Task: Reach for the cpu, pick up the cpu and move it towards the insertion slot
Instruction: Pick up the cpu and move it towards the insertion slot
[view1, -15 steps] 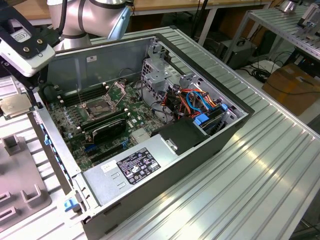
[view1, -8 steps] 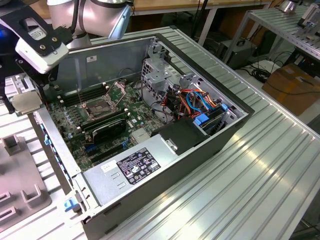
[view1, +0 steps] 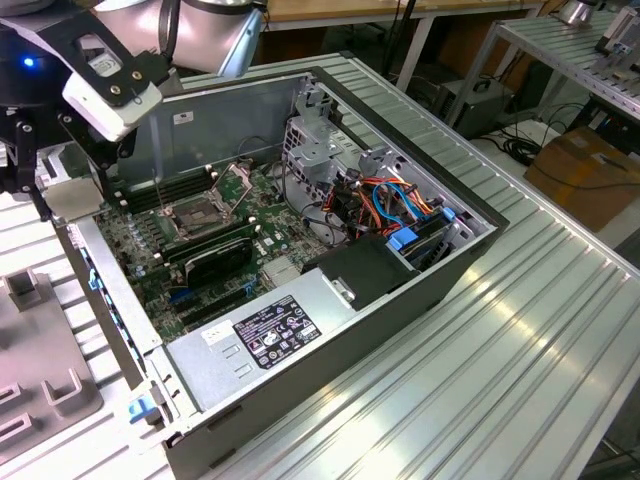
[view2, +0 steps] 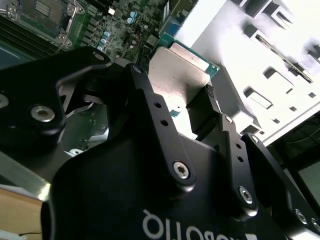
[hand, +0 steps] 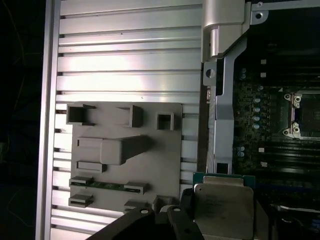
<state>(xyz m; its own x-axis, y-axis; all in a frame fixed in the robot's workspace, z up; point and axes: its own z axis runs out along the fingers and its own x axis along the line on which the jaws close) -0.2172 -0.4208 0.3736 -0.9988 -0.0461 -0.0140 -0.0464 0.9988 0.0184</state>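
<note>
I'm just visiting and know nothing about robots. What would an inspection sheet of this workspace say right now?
Surface: ribbed aluminium table, carrying an open computer case.
Job's things: the cpu, a silver-topped square chip with a green edge, is held in the gripper at the case's edge, by the grey fixture plate; in the exterior view it sits at the view's left. The socket on the motherboard stands open.
Clutter: grey fixture plate with moulded holders beside the case.
Grippers: the gripper is shut on the cpu, fingers on opposite edges.
Cables: orange and blue cables inside the case; dark cables on the floor.
Surroundings: cardboard box, another bench.
</note>
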